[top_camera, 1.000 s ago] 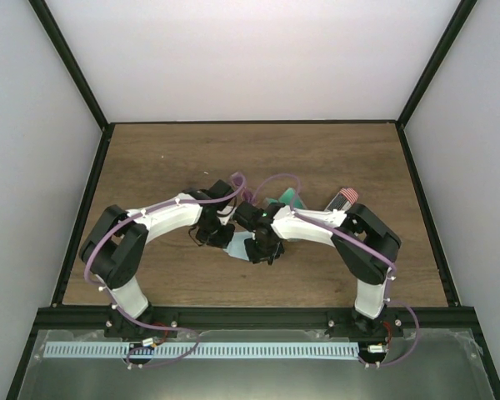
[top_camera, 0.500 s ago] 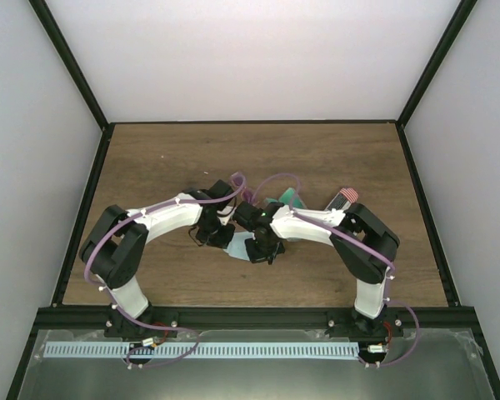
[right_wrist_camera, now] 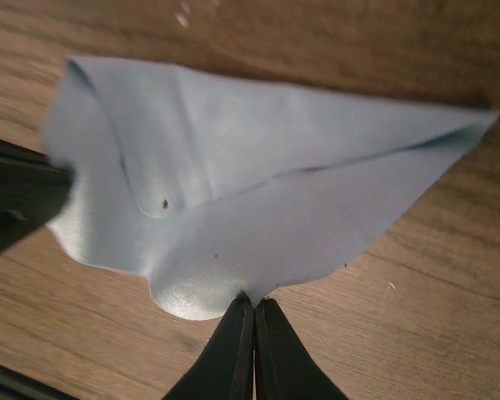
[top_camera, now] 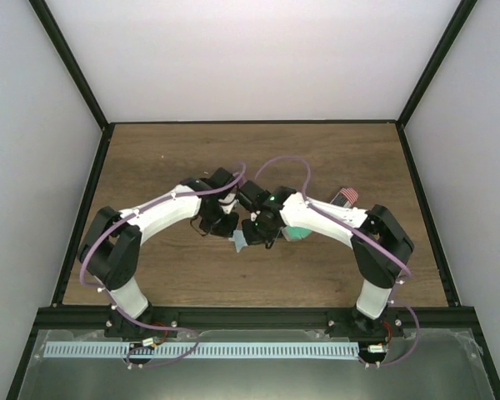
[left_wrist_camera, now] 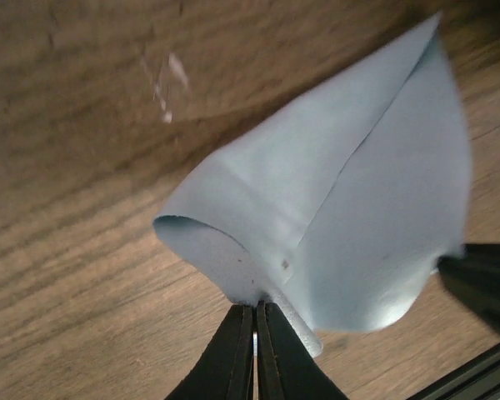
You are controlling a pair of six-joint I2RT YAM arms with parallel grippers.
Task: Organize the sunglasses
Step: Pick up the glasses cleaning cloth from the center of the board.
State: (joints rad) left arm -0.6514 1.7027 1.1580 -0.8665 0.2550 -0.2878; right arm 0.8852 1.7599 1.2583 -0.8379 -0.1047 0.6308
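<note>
Though overhead obscures grips, left pincer (left_wrist_camera: 255, 308) and right pincer (right_wrist_camera: 254, 302) pinch cloth (right_wrist_camera: 258, 192).

Right claw (right_wrist_camera: 254, 304) closed on blue cloth (right_wrist_camera: 258, 167); with left claw (left_wrist_camera: 256, 312), lifted it farther back off table (top_camera: 150, 158).

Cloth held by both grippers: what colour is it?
Plain light blue; the folded fabric cloth shows best in the right wrist view.

Right end effector (top_camera: 250, 239) partly hides blue cloth (top_camera: 238, 242).
</note>
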